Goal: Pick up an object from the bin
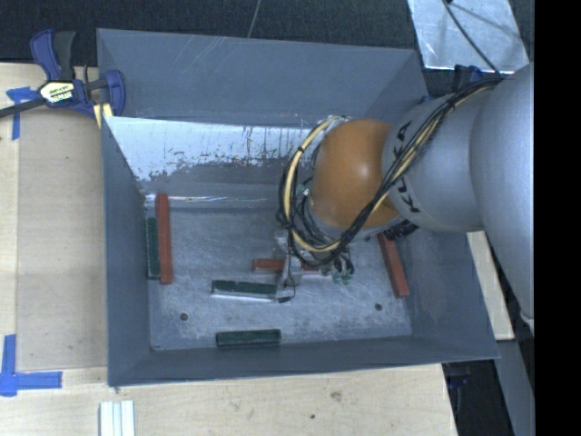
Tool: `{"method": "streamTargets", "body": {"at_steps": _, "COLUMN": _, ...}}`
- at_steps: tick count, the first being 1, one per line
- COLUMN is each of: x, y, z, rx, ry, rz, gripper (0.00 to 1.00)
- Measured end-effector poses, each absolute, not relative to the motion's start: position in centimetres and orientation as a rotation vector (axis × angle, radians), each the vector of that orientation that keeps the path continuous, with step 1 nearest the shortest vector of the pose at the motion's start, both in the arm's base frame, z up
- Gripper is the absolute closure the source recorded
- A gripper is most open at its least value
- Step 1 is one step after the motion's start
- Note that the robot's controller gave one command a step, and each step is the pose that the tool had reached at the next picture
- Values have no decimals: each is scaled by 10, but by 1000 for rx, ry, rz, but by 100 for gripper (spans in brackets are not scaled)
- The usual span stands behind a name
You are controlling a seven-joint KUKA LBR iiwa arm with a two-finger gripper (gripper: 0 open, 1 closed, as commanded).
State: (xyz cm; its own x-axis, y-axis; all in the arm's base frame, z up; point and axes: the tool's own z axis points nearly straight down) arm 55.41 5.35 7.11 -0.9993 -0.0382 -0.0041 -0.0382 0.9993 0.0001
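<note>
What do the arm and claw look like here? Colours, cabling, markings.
The arm is a fat, rounded silver-grey tube with partial black lettering near the wrist. An orange dome cover caps the wrist, ringed by looping yellow and black cables. The claw below it is small, dark and metallic.

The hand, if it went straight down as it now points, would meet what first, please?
Probably the right end of the dark green bar lying beneath the hand, though depth is unclear.
</note>
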Motion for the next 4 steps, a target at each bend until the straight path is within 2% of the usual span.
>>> {"method": "streamTargets", "body": {"at_steps": 3, "x": 553, "y": 53, "z": 77, "rx": -60, "ry": 3142, "rz": 0, "gripper": 100}}
{"method": "streamTargets", "body": {"at_steps": 4, "x": 551, "y": 53, "z": 97, "rx": -59, "ry": 3149, "rz": -1, "gripper": 100}}
